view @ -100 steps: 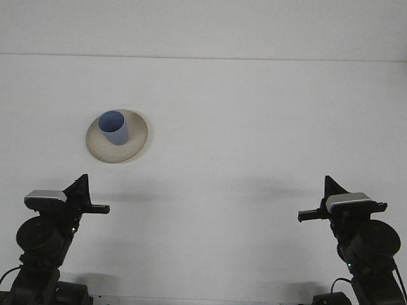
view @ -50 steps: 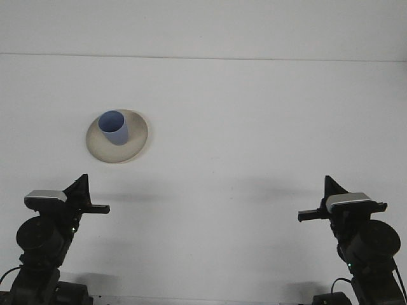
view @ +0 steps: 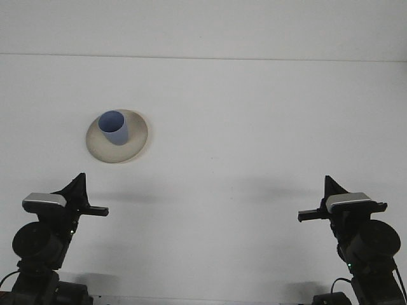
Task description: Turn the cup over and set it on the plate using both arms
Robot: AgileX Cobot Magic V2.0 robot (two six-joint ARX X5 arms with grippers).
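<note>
In the front view, a blue cup (view: 114,128) stands upright, mouth up, on a beige plate (view: 133,145) at the left of the white table. My left gripper (view: 81,194) is held well above the table near the front edge, well in front of the plate and apart from the cup. At the front right, my right gripper (view: 329,198) is far from both. Neither gripper holds anything.
The white table (view: 254,127) stretches back to a pale wall, with its far edge (view: 203,57) running across the top. The bases of both arms occupy the bottom corners.
My left arm has moved slightly up and to the left. The cup, the plate and the right arm have not moved.
</note>
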